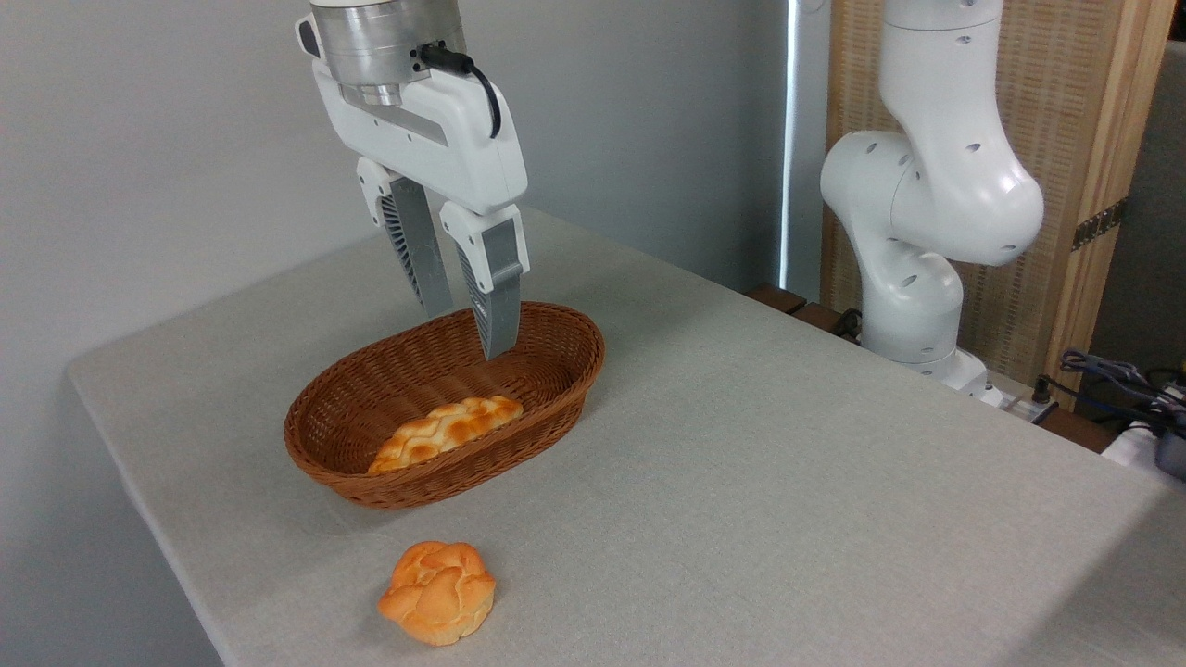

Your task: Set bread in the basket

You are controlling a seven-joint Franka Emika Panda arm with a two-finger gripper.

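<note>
Above the basket hangs the gripper, its two fingers spread wide and holding nothing, so I judge it is not yet committed to any grasp. On the table, just in front of the basket and apart from it, lies the bread, a small round bun, golden-orange with a lumpy knotted top (the longer braided loaf already rests inside the basket).

above bun: open, nothing over it | around bun: bare tabletop on all sides | basket: braided loaf fills front half, rear half free
</note>
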